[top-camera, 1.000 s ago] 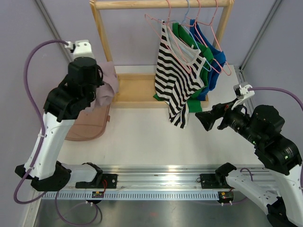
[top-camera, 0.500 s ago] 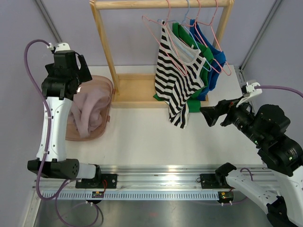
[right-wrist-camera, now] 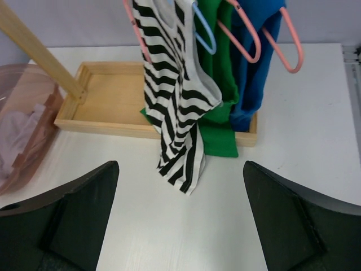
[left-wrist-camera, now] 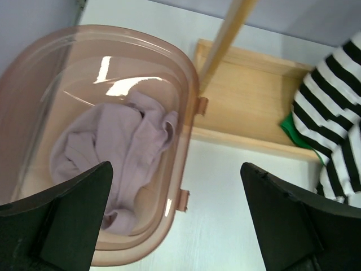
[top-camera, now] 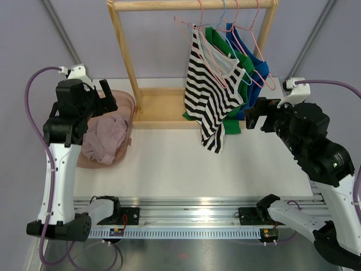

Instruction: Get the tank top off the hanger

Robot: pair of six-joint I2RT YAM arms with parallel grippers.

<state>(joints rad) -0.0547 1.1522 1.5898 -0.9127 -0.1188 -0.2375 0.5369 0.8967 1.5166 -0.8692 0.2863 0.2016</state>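
A black-and-white striped tank top (top-camera: 211,96) hangs on a pink wire hanger (top-camera: 201,14) from the wooden rack's top rail (top-camera: 169,5); it also shows in the right wrist view (right-wrist-camera: 175,84) and at the edge of the left wrist view (left-wrist-camera: 333,107). My left gripper (top-camera: 104,97) hovers open over the pinkish basket (top-camera: 131,113), nothing between its fingers (left-wrist-camera: 177,226). My right gripper (top-camera: 252,116) is open and empty to the right of the hanging clothes, facing the striped top's hem (right-wrist-camera: 180,220).
A green top (top-camera: 240,84) and a blue top (top-camera: 256,70) hang behind the striped one on their own hangers. A pale pink garment (left-wrist-camera: 124,141) lies crumpled in the basket (left-wrist-camera: 189,101). The rack's wooden base tray (top-camera: 161,107) and left post (top-camera: 127,56) stand between basket and clothes.
My left gripper opened and let the pale pink garment fall into the basket, and moved lower above it. My right gripper swung back and up toward the rack's right side.
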